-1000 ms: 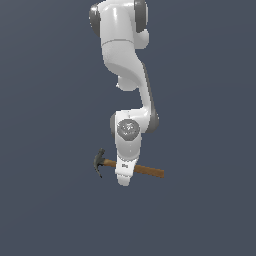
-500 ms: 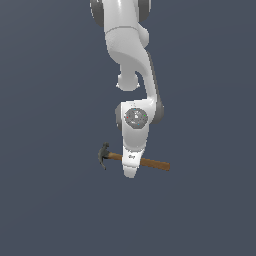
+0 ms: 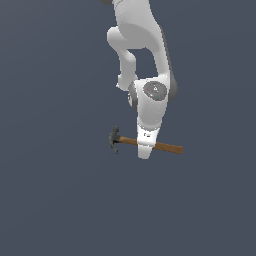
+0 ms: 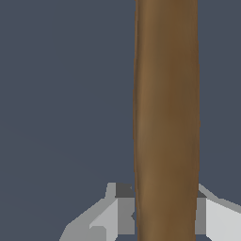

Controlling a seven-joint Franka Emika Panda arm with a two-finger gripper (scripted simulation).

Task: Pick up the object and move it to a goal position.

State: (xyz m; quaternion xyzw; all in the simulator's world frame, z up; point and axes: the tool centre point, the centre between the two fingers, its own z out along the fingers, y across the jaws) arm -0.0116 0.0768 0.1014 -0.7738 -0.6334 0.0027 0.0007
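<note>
The object is a small claw hammer (image 3: 168, 147) with a dark head (image 3: 114, 139) toward the exterior view's left and a brown wooden handle reaching to the right. It hangs roughly level, off the ground. My gripper (image 3: 144, 151) points downward and is shut on the handle near its middle, covering that part. In the wrist view the handle (image 4: 165, 117) fills the frame lengthwise, with a grey fingertip (image 4: 109, 217) pressed against each side of it. The hammer head is out of the wrist view.
The white arm (image 3: 142, 50) comes down from the top of the exterior view to the wrist above the hammer. Behind everything is a flat dark grey-blue ground with no other object showing.
The arm has carried the hammer steadily toward the exterior view's right and a little upward over the last second. The grip on the handle is unchanged.
</note>
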